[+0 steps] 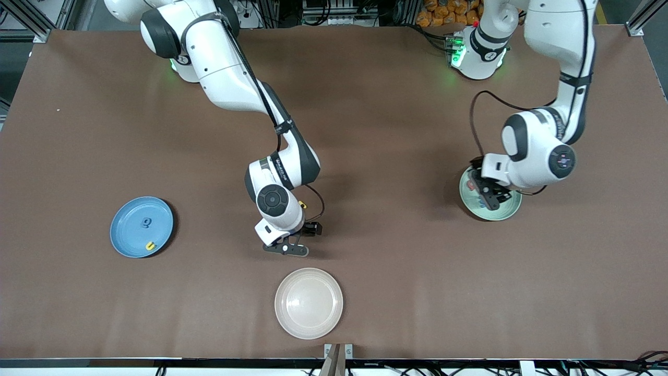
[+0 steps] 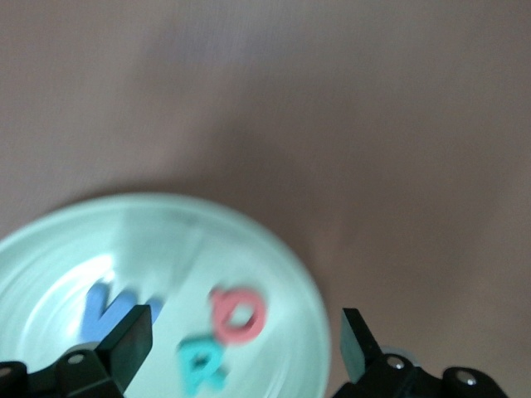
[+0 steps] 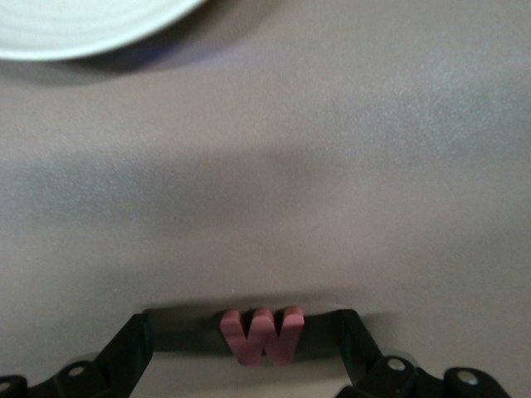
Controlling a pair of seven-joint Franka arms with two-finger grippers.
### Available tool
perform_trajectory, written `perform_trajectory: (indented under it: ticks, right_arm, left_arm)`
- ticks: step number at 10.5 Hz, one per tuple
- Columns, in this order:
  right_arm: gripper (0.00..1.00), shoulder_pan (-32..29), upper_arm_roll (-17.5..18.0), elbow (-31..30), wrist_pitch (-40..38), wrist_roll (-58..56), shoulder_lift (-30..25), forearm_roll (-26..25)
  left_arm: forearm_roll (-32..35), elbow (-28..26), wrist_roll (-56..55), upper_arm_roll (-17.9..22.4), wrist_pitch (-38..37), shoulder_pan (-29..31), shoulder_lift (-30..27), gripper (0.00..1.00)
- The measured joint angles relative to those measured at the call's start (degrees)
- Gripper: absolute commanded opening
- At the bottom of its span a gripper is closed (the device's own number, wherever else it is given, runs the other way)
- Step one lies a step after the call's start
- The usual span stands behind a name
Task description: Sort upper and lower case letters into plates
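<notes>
Letters are seen sorted across two plates in the front view: a blue letter (image 1: 145,224) and a small yellow letter (image 1: 150,246) lie in the sky-blue plate (image 1: 125,239), set toward the right arm's end of the brown desk (image 1: 396,292). The mint-green plate (image 1: 510,211) is placed toward the left arm's end, with the left tool (image 1: 488,199) held just over it. A cream-white plate (image 1: 309,303) is found nearer the front camera, about midway along the desk. The right tool (image 1: 292,245) is lowered to the desk surface just beside that cream-white plate, on the side farther from the camera. In the left wrist view, the left tool (image 2: 247,342) is shown with its jaws spread wide and nothing held between them; below it, a blue W (image 2: 104,308), a red Q (image 2: 239,315) and a teal R (image 2: 203,366) are seen lying close together in the mint-green plate (image 2: 294,274). In the right wrist view, the right tool (image 3: 247,342) is shown spread wide around a red w (image 3: 263,335), which rests on the desk (image 3: 332,166) between the fingers without being touched by them; the rim of the cream-white plate (image 3: 83,33) is seen nearby.
</notes>
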Motion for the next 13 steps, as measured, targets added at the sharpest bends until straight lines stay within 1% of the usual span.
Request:
perform_trajectory:
  ticks: [2,3,4,5,6,7,8,10,13]
  right_arm:
    - [1.0,0.0,0.0,0.1,-0.3,0.0,0.0,-0.1]
    - [1.0,0.1,0.0,0.1,-0.3,0.0,0.0,-0.1]
    - [1.0,0.1,0.0,0.1,-0.3,0.0,0.0,-0.1]
    - [0.35,0.1,-0.1,0.1,-0.3,0.1,0.0,-0.2]
    - [0.0,0.1,-0.1,0.1,-0.3,0.1,0.0,-0.2]
    - [0.0,0.1,-0.4,0.3,-0.6,0.4,-0.1,-0.2]
    - [0.0,0.1,-0.7,0.6,-0.9,0.6,-0.2,-0.2]
    - [0.0,0.0,-1.2,0.6,-1.1,0.7,-0.5,-0.2]
    - [0.0,-0.2,-2.0,0.7,-0.9,0.8,-0.6,-0.2]
  left_arm:
    - [-0.3,1.3,-13.7,-6.4,2.3,-1.2,-0.2,1.0]
    - [-0.9,1.4,-18.3,-9.4,3.4,-1.4,-0.2,1.0]
    - [-3.5,1.4,-21.1,-11.5,3.9,-1.6,-0.1,1.0]
    - [-8.4,1.4,-21.8,-12.9,3.9,-1.6,0.0,1.0]
    - [-13.4,1.4,-21.9,-14.4,4.1,-1.6,0.2,1.0]
    - [-16.9,1.4,-21.9,-15.9,5.1,-1.7,0.6,1.0]
    - [-18.7,1.6,-22.0,-17.4,6.9,-1.8,1.1,1.0]
    - [-20.1,3.2,-25.0,-19.4,8.7,-2.1,2.3,1.0]
    - [-20.4,6.8,-35.3,-23.4,10.3,-2.6,3.3,1.0]
